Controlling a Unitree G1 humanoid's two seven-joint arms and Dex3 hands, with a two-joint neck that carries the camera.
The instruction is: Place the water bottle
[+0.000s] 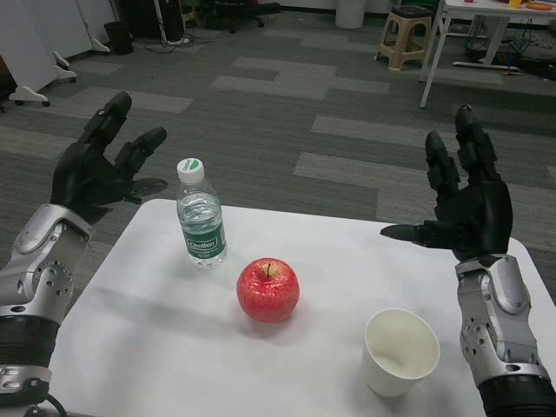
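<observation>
A small clear water bottle (201, 219) with a white cap and a green label stands upright on the white table (156, 321), at its far left. My left hand (97, 169) is raised to the left of the bottle, apart from it, fingers spread and holding nothing. My right hand (463, 201) is held up over the table's right edge, fingers spread, empty.
A red apple (268, 289) sits in the middle of the table, just right of and nearer than the bottle. A white paper cup (400, 351) stands near the front right. Beyond the table lie grey carpet, a stool and desk legs.
</observation>
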